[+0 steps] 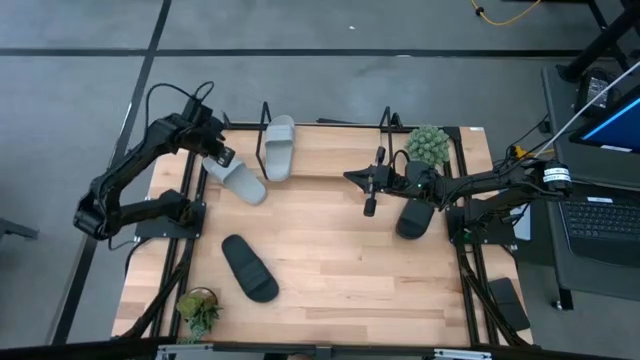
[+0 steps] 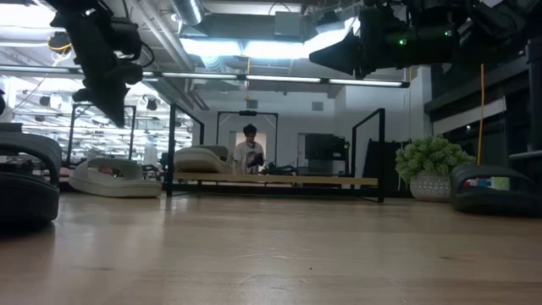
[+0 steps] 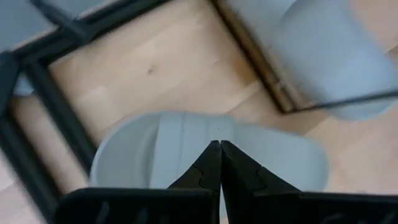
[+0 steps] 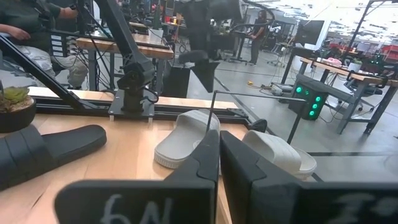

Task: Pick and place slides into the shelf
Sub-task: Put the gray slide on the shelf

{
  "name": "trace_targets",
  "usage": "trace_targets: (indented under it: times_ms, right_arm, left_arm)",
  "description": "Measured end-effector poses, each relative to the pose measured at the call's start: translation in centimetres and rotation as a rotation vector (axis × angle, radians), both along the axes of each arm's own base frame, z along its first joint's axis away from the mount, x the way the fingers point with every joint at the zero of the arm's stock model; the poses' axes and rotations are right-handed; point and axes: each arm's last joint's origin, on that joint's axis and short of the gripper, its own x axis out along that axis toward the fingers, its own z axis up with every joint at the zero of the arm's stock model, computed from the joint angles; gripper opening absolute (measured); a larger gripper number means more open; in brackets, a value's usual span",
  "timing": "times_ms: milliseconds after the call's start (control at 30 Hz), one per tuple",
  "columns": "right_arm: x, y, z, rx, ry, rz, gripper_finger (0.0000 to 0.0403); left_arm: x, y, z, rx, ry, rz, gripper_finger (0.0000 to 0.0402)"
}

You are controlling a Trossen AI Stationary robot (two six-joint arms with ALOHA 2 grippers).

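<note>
One light grey slide point(image 1: 237, 180) lies flat on the table near its far left corner. My left gripper point(image 1: 222, 158) hangs shut just above it, fingertips point(image 3: 220, 144) over its strap, raised clear in the low view point(image 2: 114, 114). The second grey slide point(image 1: 279, 147) rests on the base at the left end of the shelf point(image 1: 385, 128). One black slide point(image 1: 249, 267) lies sole down toward the near left. The other black slide point(image 1: 415, 220) sits below my right arm. My right gripper point(image 1: 348, 176) is shut, raised mid-table and pointing left point(image 4: 219, 155).
A potted plant point(image 1: 428, 145) stands at the far right corner and another potted plant point(image 1: 200, 308) at the near left corner. A black frame point(image 1: 468, 250) borders the table. Bare wood lies in the middle and near right. A person point(image 2: 249, 151) stands far behind the table.
</note>
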Motion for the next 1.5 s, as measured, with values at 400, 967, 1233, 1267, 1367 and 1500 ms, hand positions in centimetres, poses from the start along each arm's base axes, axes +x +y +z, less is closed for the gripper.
trace_targets:
  times_ms: [400,967,1233,1267,1367,1500]
  right_arm:
    - [0.0,0.0,-0.1,0.001,0.012,0.000,0.0016]
    - [0.0,0.0,-0.2,0.006,0.018,0.000,0.0016]
    - [0.0,0.0,-0.3,0.006,0.025,0.000,0.0016]
    - [0.0,0.0,-0.3,0.006,0.027,0.000,0.0016]
    - [0.0,0.0,-0.3,0.006,0.027,0.000,0.0016]
    - [0.0,0.0,-0.4,0.009,0.042,0.000,0.0016]
  left_arm:
    - [-1.5,-3.9,2.2,0.153,0.031,0.038,0.0000]
    - [-4.7,-5.4,3.3,0.306,0.119,0.078,0.0000]
    - [-6.1,-3.7,2.8,0.249,0.072,0.076,0.0000]
    - [-6.4,-3.4,2.8,0.247,0.065,0.084,0.0000]
    - [-6.8,-2.7,3.2,0.232,-0.012,0.085,0.0000]
    - [-7.3,-2.5,4.7,0.271,-0.083,0.084,0.0000]
